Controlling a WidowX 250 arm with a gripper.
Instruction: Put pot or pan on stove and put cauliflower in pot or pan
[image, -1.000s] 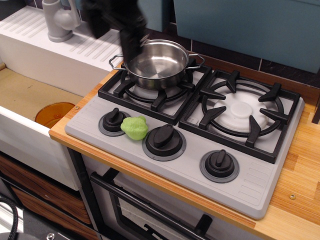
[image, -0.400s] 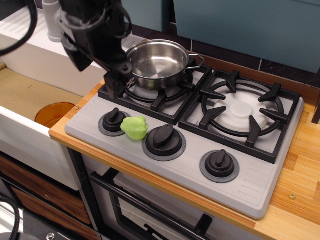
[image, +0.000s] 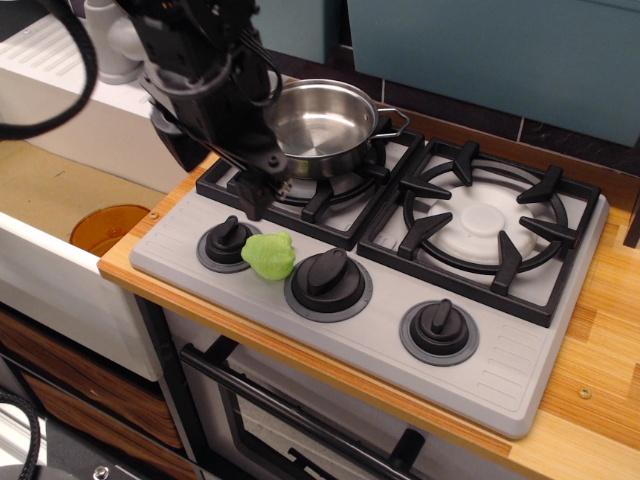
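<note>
Already the stove (image: 520, 370) carries the pan (image: 318, 127), which sits on the grate of the burner at ten o'clock on the cooktop, so by my reading the first half of the task is done and the cauliflower is what remains. The bench (image: 610, 330) shows as a wooden strip around the grey cooktop. The end effector (image: 256, 196) hangs low at the pan's seven o'clock, over the grate's front edge and just above the cauliflower; its tips look close together with nothing between them, but they are dark against the black grate and I cannot tell for sure whether they are parted or closed.

The cauliflower (image: 268, 256) lies on the grey panel, wedged between the left knob (image: 226, 243) at its nine o'clock and the middle knob (image: 328, 280) at its three o'clock, apparently touching or nearly touching both.

That squeeze is the main risk. A descending finger could land on a knob instead of the toy, or nudge the lumpy plastic so it skids toward the cooktop's front edge at six o'clock. A shallow pinch may slip during the lift. The carry back could also clip the pan's rim or handle and shift it off the grate.
</note>
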